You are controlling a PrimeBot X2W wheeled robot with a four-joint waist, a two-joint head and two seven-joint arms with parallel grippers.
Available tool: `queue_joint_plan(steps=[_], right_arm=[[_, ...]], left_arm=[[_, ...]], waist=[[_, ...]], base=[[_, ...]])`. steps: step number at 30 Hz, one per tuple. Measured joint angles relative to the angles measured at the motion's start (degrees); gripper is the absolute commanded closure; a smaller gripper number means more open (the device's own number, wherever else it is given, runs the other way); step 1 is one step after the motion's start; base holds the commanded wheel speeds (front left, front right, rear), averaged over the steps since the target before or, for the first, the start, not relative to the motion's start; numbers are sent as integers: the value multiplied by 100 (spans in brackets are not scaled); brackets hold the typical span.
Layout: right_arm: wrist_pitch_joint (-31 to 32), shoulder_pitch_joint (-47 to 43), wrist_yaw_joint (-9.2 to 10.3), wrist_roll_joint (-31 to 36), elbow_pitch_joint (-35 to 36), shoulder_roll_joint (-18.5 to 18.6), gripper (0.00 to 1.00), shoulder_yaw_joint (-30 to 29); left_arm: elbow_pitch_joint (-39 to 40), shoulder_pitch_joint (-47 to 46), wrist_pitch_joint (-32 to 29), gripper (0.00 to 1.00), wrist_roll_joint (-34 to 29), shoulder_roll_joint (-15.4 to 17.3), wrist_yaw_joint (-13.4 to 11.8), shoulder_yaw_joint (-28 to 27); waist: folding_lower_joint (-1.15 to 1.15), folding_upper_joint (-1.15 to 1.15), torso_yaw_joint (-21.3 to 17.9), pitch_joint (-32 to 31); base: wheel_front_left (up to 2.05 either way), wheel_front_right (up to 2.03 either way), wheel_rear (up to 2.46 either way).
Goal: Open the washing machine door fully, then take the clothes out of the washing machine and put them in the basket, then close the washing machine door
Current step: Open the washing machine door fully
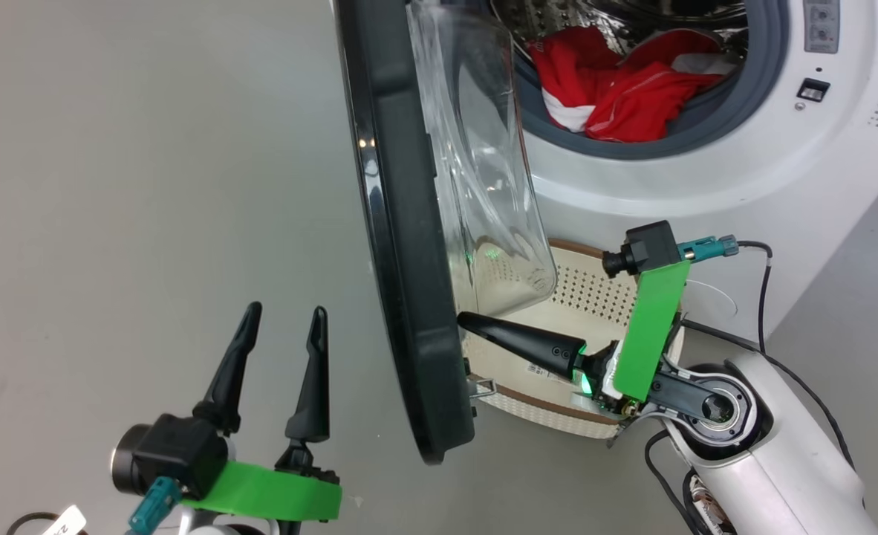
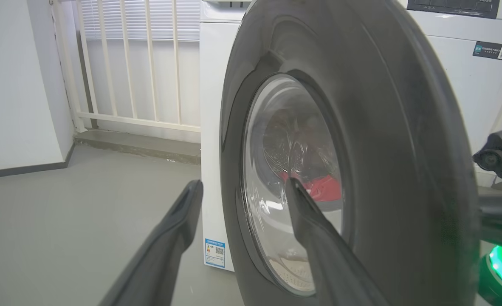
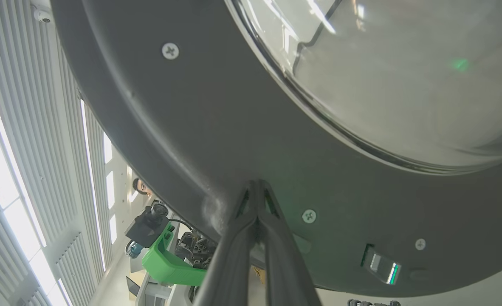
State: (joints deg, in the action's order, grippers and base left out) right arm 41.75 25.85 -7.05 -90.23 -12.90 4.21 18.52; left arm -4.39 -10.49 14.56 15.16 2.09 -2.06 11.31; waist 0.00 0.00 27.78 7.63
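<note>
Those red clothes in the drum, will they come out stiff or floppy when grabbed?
Likely floppy: the red clothes lie crumpled in folds. Probably light, being thin fabric. They may snag on the grey drum seal, since they drape over it.
</note>
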Motion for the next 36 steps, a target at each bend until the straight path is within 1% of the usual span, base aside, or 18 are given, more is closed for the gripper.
queue_joint_plan(steps=[12, 18, 22, 23, 24, 25, 26, 36], right_arm=[[-104, -8, 1, -40, -31, -1, 100, 129], [-208, -7, 0, -15, -54, -8, 100, 213], [-411, -5, 0, 246, -89, 8, 100, 265], [-493, -4, 0, 387, -85, 27, 89, 280], [-598, -3, 0, 576, -84, 62, 62, 297], [-713, -2, 0, 783, -70, 100, 26, 324], [-867, -2, 0, 1023, -48, 133, 0, 359], [-2621, -47, 0, 3450, 196, 442, 0, 754]], left_arm=[[-43, 116, -1, 0, 5, 2, 1, 12], [-52, 121, 0, 0, 8, 9, 1, 11], [-56, 121, -1, 0, 15, 9, 1, 4], [-56, 121, -1, 0, 16, 10, 1, 1], [-56, 121, 0, 0, 30, 10, 1, -1], [-56, 121, 0, 0, 51, 10, 1, -2], [-56, 121, -1, 0, 57, 10, 1, -3], [-48, 129, -1, 0, 67, 10, 7, -60]], waist=[[0, 0, 292, -73], [0, 0, 310, -43], [0, 0, 276, -44], [0, 0, 263, -43], [0, 0, 251, -41], [0, 0, 239, -40], [0, 0, 228, -39], [-1, 0, 122, -33]], base=[[0, 0, 0], [0, 0, 0], [0, 0, 0], [0, 0, 0], [0, 0, 0], [0, 0, 0], [0, 0, 0], [0, 0, 0]])
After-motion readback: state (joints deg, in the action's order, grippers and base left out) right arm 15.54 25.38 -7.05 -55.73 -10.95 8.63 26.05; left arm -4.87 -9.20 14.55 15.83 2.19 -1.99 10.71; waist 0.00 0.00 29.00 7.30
